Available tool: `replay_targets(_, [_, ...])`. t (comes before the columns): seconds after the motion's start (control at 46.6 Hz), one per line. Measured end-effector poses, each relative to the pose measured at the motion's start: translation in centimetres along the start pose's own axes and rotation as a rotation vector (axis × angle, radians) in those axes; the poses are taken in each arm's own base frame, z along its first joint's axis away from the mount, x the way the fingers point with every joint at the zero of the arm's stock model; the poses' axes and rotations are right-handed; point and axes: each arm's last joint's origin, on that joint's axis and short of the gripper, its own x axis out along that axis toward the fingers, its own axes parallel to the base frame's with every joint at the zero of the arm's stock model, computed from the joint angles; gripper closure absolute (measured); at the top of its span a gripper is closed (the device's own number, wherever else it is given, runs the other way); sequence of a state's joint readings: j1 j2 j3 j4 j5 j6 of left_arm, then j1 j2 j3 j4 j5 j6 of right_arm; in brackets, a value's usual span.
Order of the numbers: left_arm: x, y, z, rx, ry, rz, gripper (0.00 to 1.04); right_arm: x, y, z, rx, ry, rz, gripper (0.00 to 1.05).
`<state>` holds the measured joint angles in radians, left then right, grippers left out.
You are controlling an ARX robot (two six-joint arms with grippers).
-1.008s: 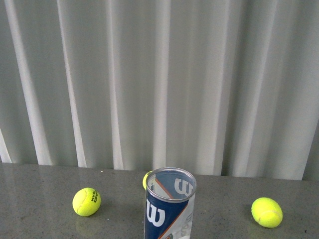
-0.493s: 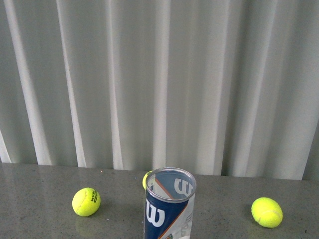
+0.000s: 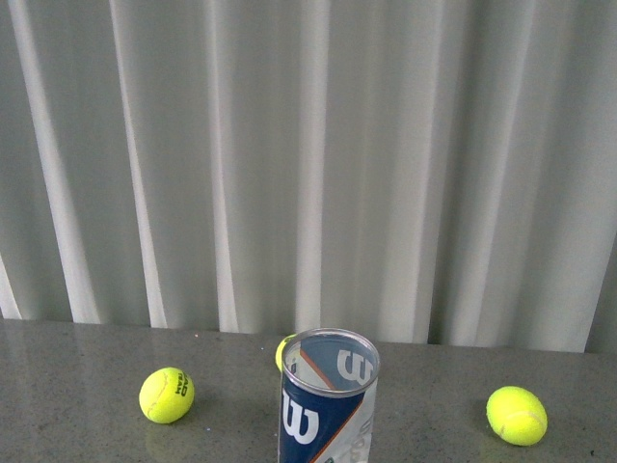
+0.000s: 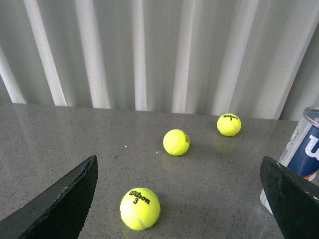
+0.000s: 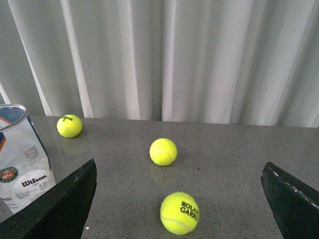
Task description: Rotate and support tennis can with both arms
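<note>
The front camera is looking straight ahead, low over the desk (image 3: 77, 386), toward the white curtain (image 3: 308, 164). It is sitting very near the tennis can (image 3: 326, 400), so the can's bottom is cut off.

Each wrist camera is looking out between its own wide-apart black fingers (image 4: 62, 201) (image 5: 294, 196) at the same desk and curtain. The left end effector's (image 4: 179, 199) camera is seeing the can at one edge; the right end effector's (image 5: 179, 199) camera is seeing it at the other. All three are sharing the can.
</note>
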<state>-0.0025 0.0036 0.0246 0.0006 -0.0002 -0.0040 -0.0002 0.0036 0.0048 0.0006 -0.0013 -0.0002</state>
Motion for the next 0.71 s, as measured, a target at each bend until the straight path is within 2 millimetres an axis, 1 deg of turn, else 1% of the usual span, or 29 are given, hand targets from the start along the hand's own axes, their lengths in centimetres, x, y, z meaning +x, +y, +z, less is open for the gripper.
replay_targets(0.707, [0.00,0.00,0.00,0.000,0.000,0.000,0.07,0.00,0.00,0.00,0.000,0.000,0.000,0.07])
